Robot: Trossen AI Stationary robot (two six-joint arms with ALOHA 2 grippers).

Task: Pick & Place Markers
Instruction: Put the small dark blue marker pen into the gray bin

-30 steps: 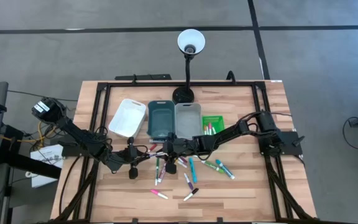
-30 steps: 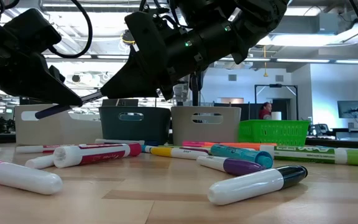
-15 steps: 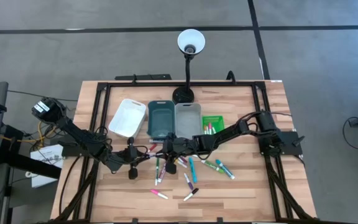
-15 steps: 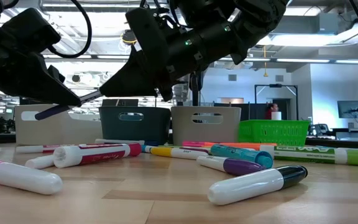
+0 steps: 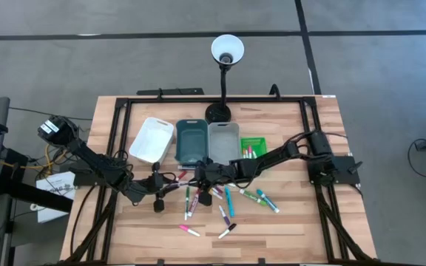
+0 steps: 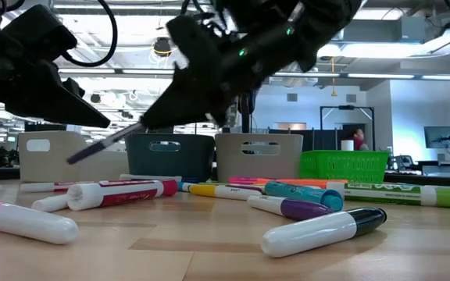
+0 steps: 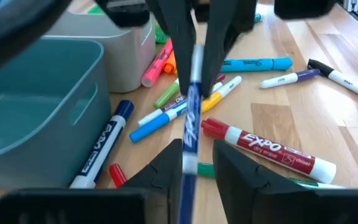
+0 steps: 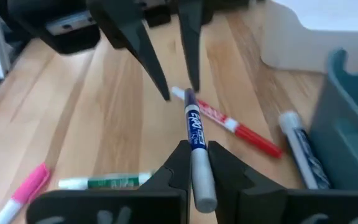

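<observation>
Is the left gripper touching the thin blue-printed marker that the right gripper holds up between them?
Apart. The right wrist view shows the marker clamped in the right gripper, with the left gripper open, fingertips clear of its tip.

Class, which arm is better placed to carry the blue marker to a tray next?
Right. The right claw is shut on the blue marker, while the left claw has opened around its other end, near the teal tray.

One camera looks straight down on the whole desk (image 5: 294, 222). Another sits level at desk height. Both wrist cameras closely share the blue marker (image 8: 195, 134).
</observation>
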